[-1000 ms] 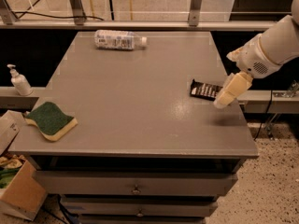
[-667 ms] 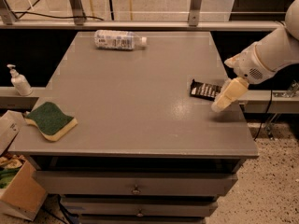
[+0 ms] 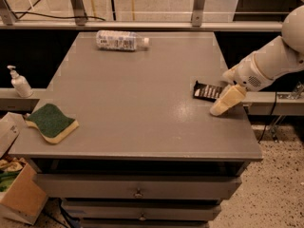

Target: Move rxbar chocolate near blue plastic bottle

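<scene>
Gripper (image 3: 225, 101) sits low at the right edge of the counter (image 3: 142, 108), against the right end of the rxbar chocolate (image 3: 207, 91), which lies flat there; it is wide open and does not yet grip the bar; whether it is closing, I cannot tell. Well apart, the blue plastic bottle (image 3: 121, 40) lies on its side by the far edge, and a green sponge (image 3: 51, 122) rests near the front left corner

rxbar chocolate (image 3: 207, 91) flat beside gripper (image 3: 227, 100), blue plastic bottle (image 3: 121, 40) lying far back
</scene>
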Robot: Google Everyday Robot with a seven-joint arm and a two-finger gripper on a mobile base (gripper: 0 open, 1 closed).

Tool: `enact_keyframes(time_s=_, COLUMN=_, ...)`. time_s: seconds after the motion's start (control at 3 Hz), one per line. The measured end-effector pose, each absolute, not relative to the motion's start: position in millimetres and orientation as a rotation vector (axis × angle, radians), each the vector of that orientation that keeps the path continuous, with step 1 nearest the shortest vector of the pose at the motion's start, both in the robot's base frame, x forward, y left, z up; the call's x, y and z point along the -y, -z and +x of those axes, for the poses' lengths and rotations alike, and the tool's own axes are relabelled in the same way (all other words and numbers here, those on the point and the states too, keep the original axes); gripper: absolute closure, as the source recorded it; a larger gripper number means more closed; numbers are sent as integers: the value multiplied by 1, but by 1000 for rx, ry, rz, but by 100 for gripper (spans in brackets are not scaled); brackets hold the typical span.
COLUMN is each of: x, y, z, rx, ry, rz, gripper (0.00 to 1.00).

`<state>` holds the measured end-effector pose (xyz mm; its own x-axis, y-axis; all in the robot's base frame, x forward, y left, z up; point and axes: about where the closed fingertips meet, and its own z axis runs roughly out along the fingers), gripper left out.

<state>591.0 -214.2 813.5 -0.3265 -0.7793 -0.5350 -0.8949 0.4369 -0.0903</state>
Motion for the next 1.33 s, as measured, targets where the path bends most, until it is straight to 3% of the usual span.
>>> enact_keyframes(time_s=0.33, x=211, y=-811, z=593, rx=-2214, ry=-329, rz=-1381, gripper=56)
enact_keyframes(time_s=0.67, x=211, y=-819, z=593, rx=-2214, ry=-329, rz=-1381, gripper=79)
enact_keyframes(time_s=1.0, x=213, y=-832, z=590, rx=-2222, ry=-327, rz=-1370, gripper=99)
enact_keyframes(time_s=1.33, x=217, y=-869, z=580, rx=-2221, ry=-332, rz=-1347, gripper=100)
